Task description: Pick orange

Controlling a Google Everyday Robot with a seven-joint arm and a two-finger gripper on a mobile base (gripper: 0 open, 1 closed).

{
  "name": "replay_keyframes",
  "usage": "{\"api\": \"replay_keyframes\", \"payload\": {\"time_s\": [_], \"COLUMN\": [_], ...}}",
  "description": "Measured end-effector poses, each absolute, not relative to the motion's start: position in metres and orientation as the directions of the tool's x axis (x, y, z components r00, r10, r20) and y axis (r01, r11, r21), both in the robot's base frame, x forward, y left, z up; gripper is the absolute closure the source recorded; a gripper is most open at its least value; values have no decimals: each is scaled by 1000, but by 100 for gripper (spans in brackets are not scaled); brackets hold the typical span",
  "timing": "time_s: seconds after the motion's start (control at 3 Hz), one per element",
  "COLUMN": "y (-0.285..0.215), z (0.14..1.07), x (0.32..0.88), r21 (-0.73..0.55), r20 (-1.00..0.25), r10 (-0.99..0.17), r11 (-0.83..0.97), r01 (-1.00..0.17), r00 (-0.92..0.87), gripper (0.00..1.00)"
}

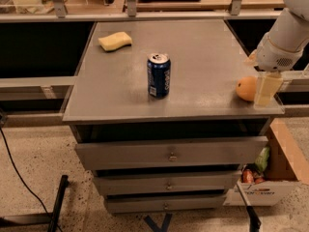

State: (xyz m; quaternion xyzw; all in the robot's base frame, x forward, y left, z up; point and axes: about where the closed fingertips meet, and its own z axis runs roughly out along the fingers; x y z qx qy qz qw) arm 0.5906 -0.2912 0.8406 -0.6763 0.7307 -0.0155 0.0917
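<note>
The orange (245,88) sits on the grey cabinet top (203,62) near its front right corner. My gripper (265,92) hangs from the white arm (285,37) at the right edge. Its pale yellow tip reaches down to the tabletop right beside the orange, on the orange's right side, and overlaps its edge. Whether the gripper touches the orange does not show.
A blue soda can (158,75) stands upright at the middle of the top. A pale yellow sponge (115,41) lies at the back left. A cardboard box (270,178) with items sits on the floor at the right. Three drawers (169,153) are below the top.
</note>
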Motion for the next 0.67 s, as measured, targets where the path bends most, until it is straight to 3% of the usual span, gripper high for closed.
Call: {"api": "replay_keyframes", "payload": {"time_s": [0.67], "y": [-291], "z": [835], "x": [588], "r21": [-127], "r20": [-96], "r10": [-993], "r11": [84], "r01": [-988], "r00": [-72], "gripper": [54]}}
